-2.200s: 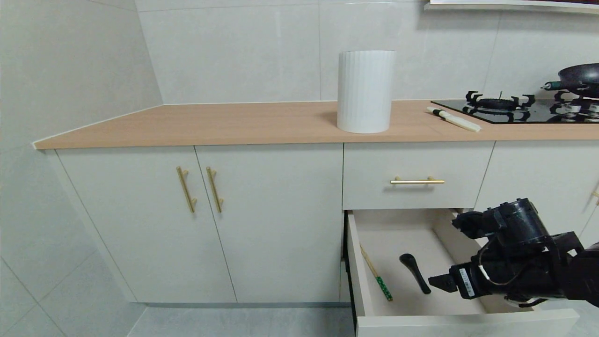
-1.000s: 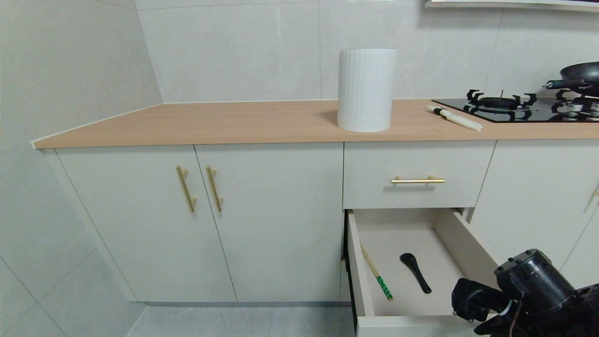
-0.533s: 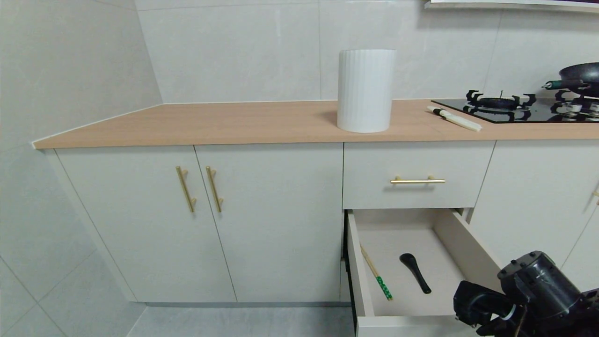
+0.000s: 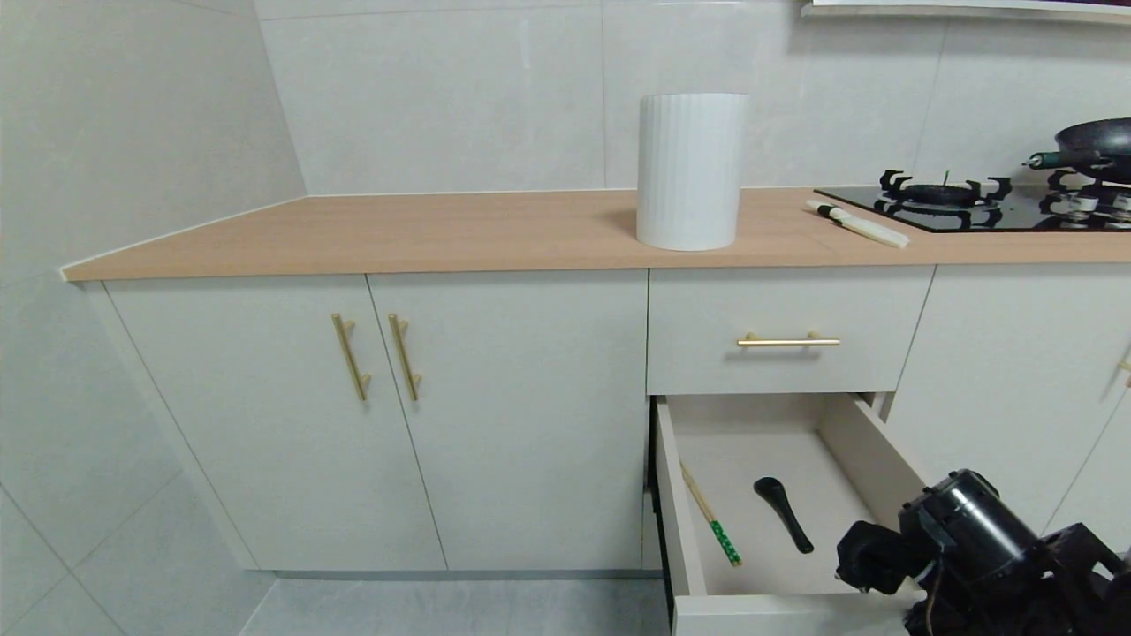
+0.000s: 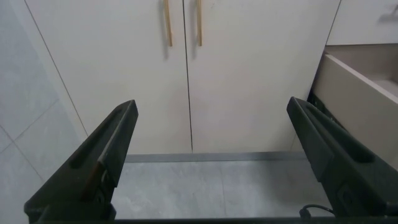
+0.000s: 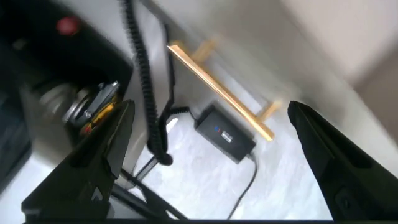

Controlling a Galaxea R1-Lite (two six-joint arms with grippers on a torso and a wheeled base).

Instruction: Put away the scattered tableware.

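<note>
Jaws gape apart on left gripper (image 5: 211,104) and right gripper (image 6: 209,106); the right has backed out of the drawer (image 4: 676,495), handle (image 6: 221,93) now just ahead; spoon (image 4: 783,514) and chopsticks (image 4: 711,517) lie inside; closing seems next.

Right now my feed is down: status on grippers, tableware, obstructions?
Left gripper, right gripper open, empty. Chopsticks, black spoon in open drawer; white utensil on countertop. Right arm by drawer front.

A tall white ribbed cylindrical container (image 4: 691,172) stands upright on the light wooden countertop (image 4: 398,234). Farther right, a black glass gas hob (image 4: 963,216) carries a dark frying pan (image 4: 1096,141). Below, two cream cabinet doors (image 4: 530,415) bear vertical brass bar handles (image 4: 351,357).
</note>
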